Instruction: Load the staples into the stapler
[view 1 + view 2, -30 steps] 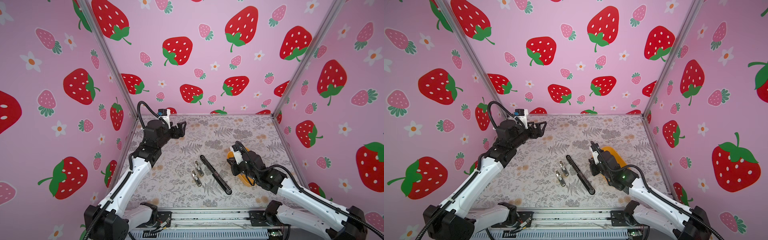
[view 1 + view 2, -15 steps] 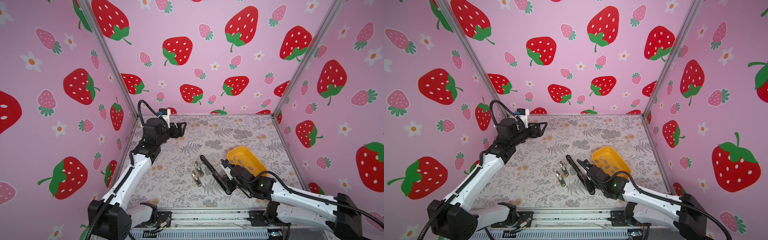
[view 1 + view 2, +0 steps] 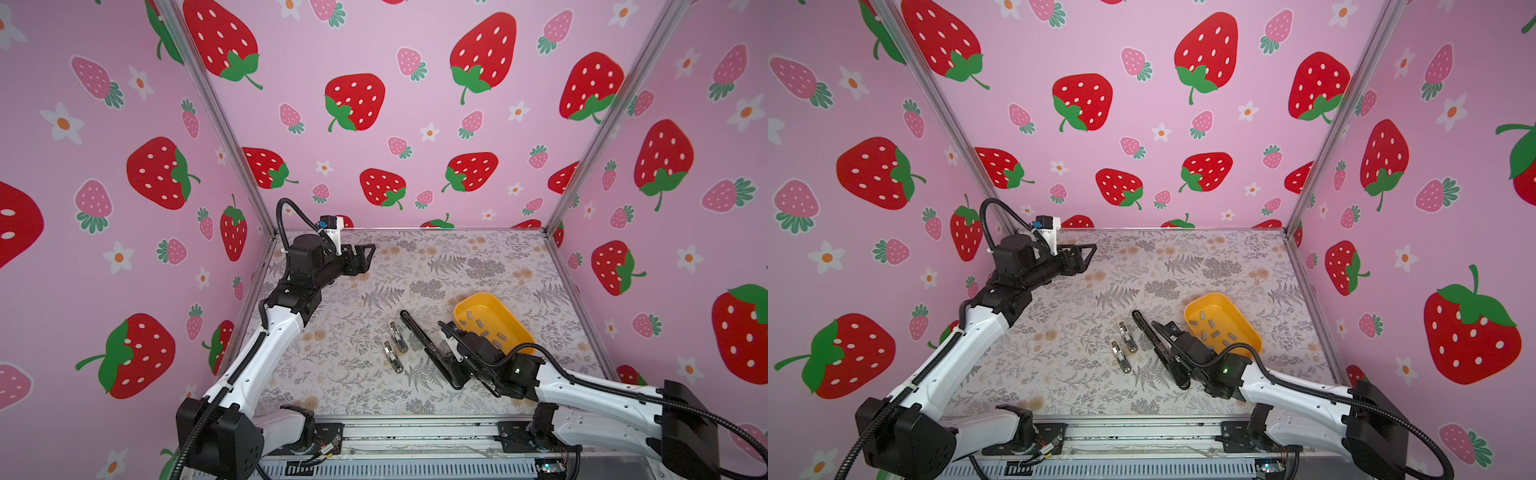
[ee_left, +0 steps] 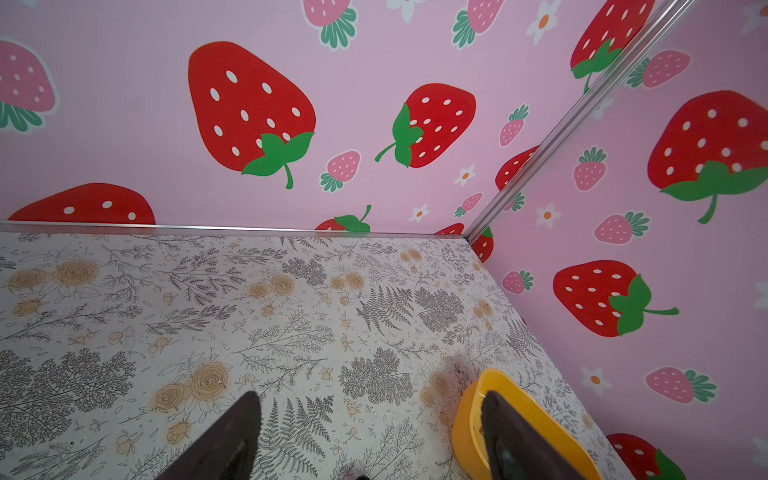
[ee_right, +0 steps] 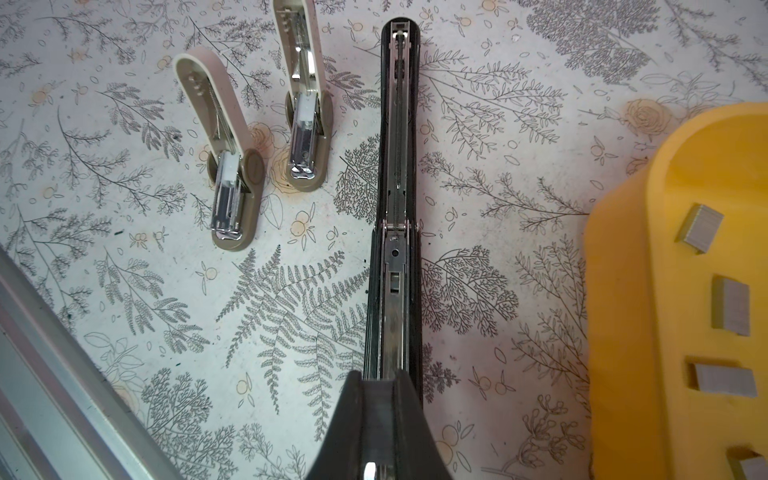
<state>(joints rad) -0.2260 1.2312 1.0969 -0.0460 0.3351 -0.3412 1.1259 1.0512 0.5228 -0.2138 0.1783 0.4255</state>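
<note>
The black stapler (image 3: 419, 336) (image 3: 1148, 332) lies opened out flat on the floral table, its metal channel (image 5: 395, 291) facing up. My right gripper (image 3: 453, 372) (image 3: 1177, 370) (image 5: 378, 376) hovers over the stapler's near end, shut, with a narrow grey metallic strip showing between its fingers. Several loose strips of staples (image 3: 484, 332) (image 3: 1214, 333) (image 5: 731, 305) lie in the yellow tray (image 3: 457, 307) (image 5: 623, 291). My left gripper (image 3: 365, 255) (image 3: 1088, 255) (image 4: 368, 399) is open and empty, raised at the back left, far from the stapler.
Two small beige staplers (image 3: 395, 332) (image 3: 392, 357) (image 5: 305, 124) (image 5: 226, 178) lie opened just left of the black one. The yellow tray (image 3: 1192, 307) (image 4: 465, 415) sits to its right. Pink strawberry walls enclose the table; a metal rail (image 3: 415, 432) runs along the front edge.
My right gripper has left the yellow tray and moved left and toward the front, over the black stapler's near end, staying shut. The left arm has barely shifted.
</note>
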